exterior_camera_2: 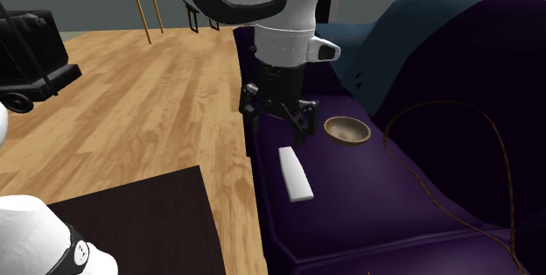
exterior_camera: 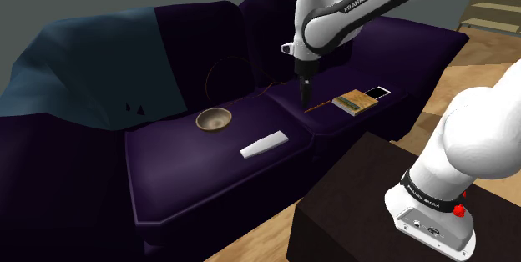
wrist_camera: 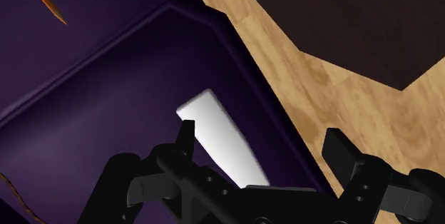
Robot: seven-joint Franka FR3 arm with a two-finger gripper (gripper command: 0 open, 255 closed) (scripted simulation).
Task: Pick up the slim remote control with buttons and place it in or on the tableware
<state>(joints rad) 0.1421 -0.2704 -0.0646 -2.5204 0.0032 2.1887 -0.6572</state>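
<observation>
Shoulder view: my black two-finger pincer (exterior_camera: pixel 304 93) hangs above the dark purple sofa (exterior_camera: pixel 167 177) with nothing in it. The slim white bar-shaped remote control (exterior_camera: pixel 264 144) lies flat on the seat cushion near its front edge. The round brownish bowl (exterior_camera: pixel 214 119) is on the same cushion, nearer the backrest and apart from the remote control. Second exterior view: pincer (exterior_camera_2: pixel 278 123) spread wide and empty above one end of the remote control (exterior_camera_2: pixel 295 173), with the bowl (exterior_camera_2: pixel 347 130) near that end. Wrist view: remote control (wrist_camera: pixel 217 135) lies below between my fingers (wrist_camera: pixel 184 137), closer to one of them, untouched. Step, as I judge it: approach, grasp not yet made. Next I'd centre over the remote control, set fingers across its narrow width, descend and close.
</observation>
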